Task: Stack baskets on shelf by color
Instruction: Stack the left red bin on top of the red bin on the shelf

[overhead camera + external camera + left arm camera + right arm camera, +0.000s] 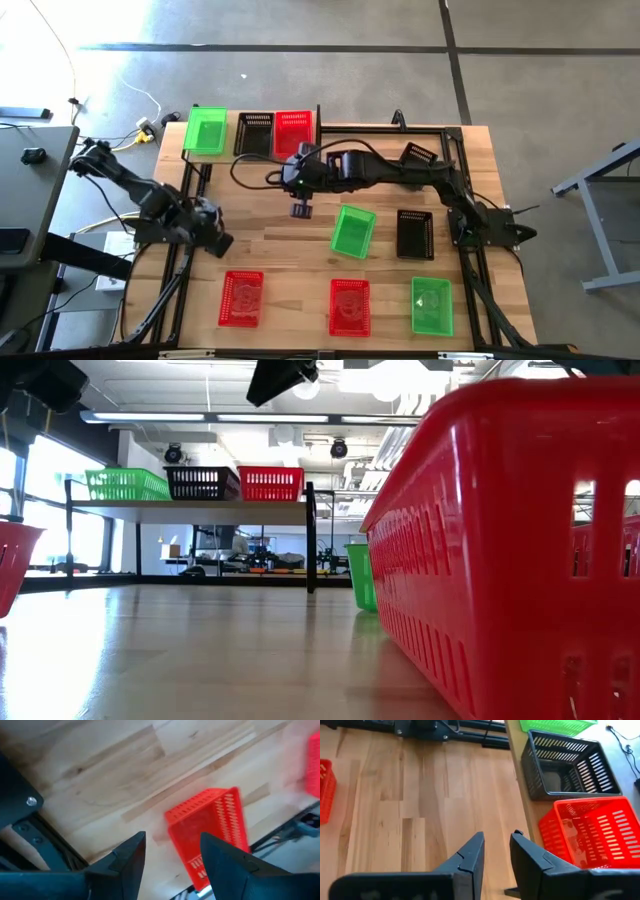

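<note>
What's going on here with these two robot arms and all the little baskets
Two arms are sorting baskets onto the shelf. It holds one green basket, one black basket and one red basket side by side. The right tool hangs empty just in front of the shelf, its fingers slightly apart. The left tool is open above the table near a red basket on the table. Six more baskets sit on the table.

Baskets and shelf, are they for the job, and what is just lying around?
For the job:
- green baskets, red baskets, black baskets
- shelf
- right tool, empty, near the shelf
- left tool, open

Just lying about:
- cables on the floor
- grey side table
</note>
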Controlling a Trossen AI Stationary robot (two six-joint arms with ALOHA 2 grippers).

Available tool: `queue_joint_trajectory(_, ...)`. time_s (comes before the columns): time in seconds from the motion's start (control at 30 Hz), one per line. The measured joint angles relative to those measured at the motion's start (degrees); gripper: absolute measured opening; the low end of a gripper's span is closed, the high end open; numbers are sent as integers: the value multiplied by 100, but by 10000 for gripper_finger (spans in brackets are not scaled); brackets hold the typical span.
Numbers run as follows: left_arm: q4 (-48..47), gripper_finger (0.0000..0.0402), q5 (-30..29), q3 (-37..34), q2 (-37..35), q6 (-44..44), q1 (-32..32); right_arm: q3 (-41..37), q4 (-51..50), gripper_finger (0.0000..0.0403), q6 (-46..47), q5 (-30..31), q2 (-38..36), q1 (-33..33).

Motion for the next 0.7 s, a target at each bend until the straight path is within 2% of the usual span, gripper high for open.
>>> queue_joint_trajectory(0.33,281,176,-59,-30,1029,-1456,-1204,-4,-276,78,2,0,2,275)
queue_joint_trajectory(0.7,1362,176,-59,-30,2197,-2127,-1728,-4,-316,78,44,0,4,527)
